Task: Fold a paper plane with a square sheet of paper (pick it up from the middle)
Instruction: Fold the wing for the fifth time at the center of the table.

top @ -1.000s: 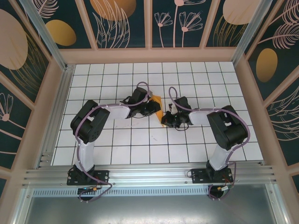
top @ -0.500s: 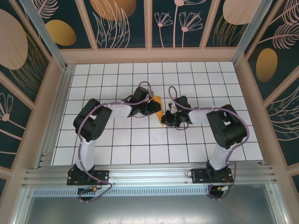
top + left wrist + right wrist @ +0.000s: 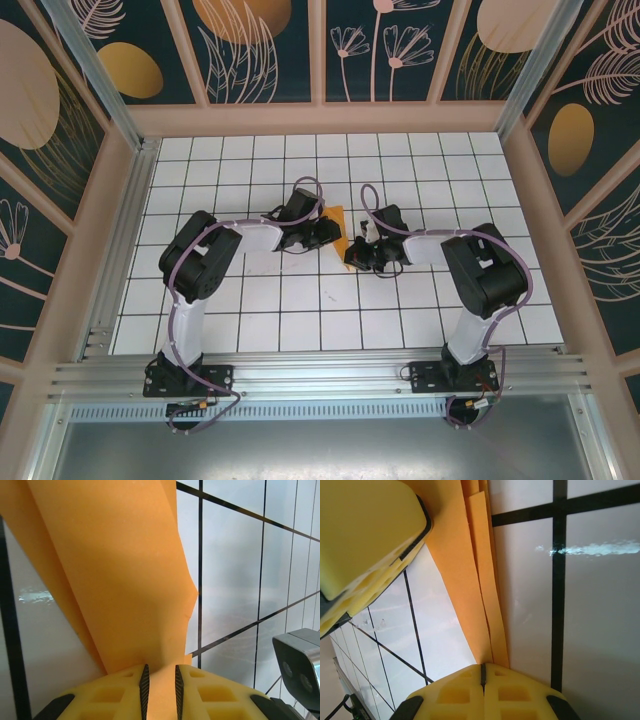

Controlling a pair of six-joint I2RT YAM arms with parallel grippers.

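The square sheet of paper (image 3: 341, 220) is folded into a narrow orange shape with layered creases, lying at the table's middle between both grippers. In the top view my left gripper (image 3: 334, 234) is part open around its far end and my right gripper (image 3: 352, 257) holds its near tip. In the left wrist view the paper (image 3: 125, 580) runs down between the yellow pads (image 3: 160, 670), which stand apart around it. My right wrist view shows several layered strips of paper (image 3: 465, 580) converging into the right gripper (image 3: 482, 667), whose jaws are pressed together on the tip.
White tiled table (image 3: 260, 300) with black grid lines, ringed by a wooden frame and patterned walls (image 3: 320, 120). A yellow finger of the left gripper (image 3: 365, 535) is close by in the right wrist view. The right arm's grey wrist camera (image 3: 300, 660) sits beside the left gripper.
The right gripper has stayed shut on the paper and the left part open. The left arm's elbow has shifted slightly right and the right gripper has crept up-left, so less orange shows between them.
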